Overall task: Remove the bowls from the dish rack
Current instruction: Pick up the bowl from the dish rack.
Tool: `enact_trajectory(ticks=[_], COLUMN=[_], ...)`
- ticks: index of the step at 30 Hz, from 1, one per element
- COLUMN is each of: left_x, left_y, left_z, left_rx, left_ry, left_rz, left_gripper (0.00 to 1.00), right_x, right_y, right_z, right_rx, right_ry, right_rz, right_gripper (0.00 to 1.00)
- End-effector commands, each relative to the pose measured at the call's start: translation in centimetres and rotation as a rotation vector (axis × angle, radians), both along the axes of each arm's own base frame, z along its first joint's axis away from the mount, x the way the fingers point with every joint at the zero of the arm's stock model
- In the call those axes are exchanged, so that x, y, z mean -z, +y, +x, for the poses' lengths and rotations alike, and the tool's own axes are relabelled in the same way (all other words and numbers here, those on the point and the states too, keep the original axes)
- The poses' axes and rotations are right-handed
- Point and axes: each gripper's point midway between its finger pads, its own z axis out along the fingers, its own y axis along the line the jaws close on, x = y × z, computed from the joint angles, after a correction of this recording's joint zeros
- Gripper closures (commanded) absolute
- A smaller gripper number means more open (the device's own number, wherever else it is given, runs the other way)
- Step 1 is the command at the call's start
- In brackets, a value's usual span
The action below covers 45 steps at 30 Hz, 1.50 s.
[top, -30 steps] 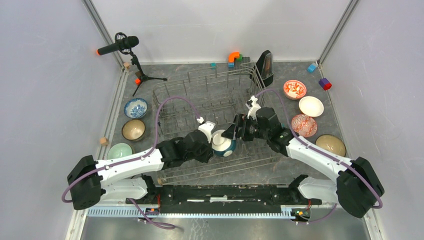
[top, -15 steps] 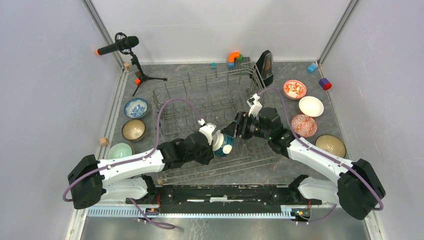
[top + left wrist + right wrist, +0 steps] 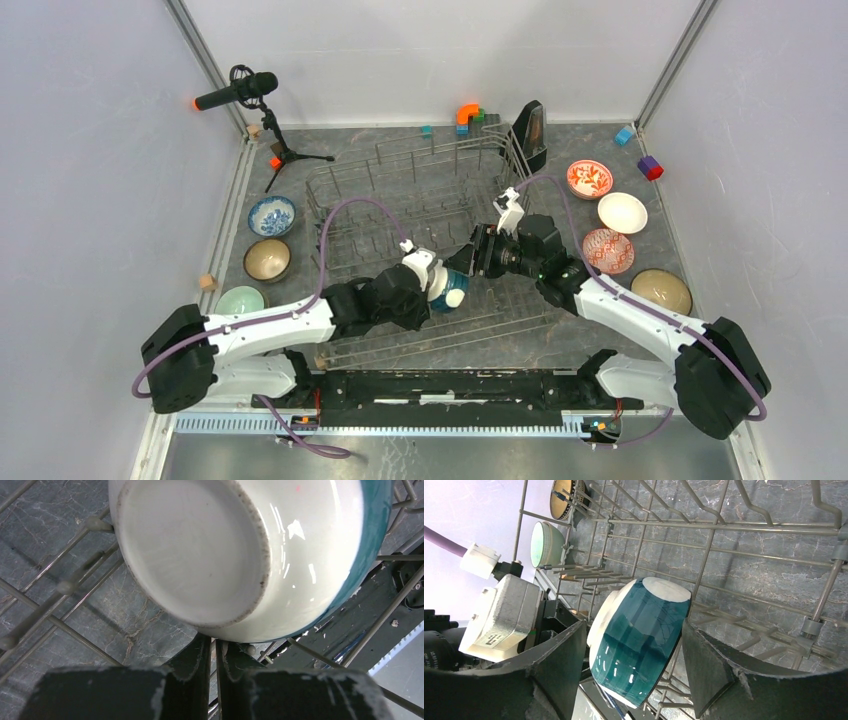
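Note:
A teal bowl with a white base [image 3: 447,290] stands on edge over the near part of the grey wire dish rack [image 3: 400,190]. My left gripper [image 3: 432,285] is shut against its outside. In the left wrist view its fingertips [image 3: 215,652] sit just under the bowl's white underside [image 3: 200,555]. My right gripper [image 3: 462,265] comes in from the right and is open. In the right wrist view its fingers [image 3: 634,630] flank the teal bowl [image 3: 639,635] with a gap on each side. Rack wires [image 3: 724,550] lie behind it.
Left of the rack sit a blue-white bowl [image 3: 271,215], a tan bowl [image 3: 267,259] and a mint bowl [image 3: 240,302]. On the right are red-floral [image 3: 589,179], white [image 3: 622,212], red-lattice [image 3: 608,250] and tan [image 3: 661,290] bowls. A microphone stand [image 3: 240,90] and coloured blocks [image 3: 468,115] are at the back.
My right gripper's jaws have narrowed around the teal bowl. The left gripper has tilted the bowl further onto its edge.

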Motion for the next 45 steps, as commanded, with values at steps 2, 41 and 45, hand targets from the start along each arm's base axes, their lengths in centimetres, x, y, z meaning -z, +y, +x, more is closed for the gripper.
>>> enact_trajectory(ticks=[2, 41, 45], left_x=[-3.9, -4.3, -4.3], left_y=[-2.8, -4.9, -4.8], left_z=[5.1, 5.9, 5.9], left_rx=[-0.139, -0.105, -0.105], left_ry=[-0.164, -0.178, -0.176], left_rz=[-0.16, -0.172, -0.169], left_gripper=[0.86, 0.86, 0.86], right_x=[-1.8, 3.1, 3.7], right_y=[3.1, 4.6, 4.8], right_z=[-6.5, -7.9, -8.0], right_rx=[-0.302, -0.234, -0.241], right_ry=[0.131, 0.271, 0.282], right_rz=[0.174, 0.193, 0.171], right_gripper=[0.25, 0.55, 0.54])
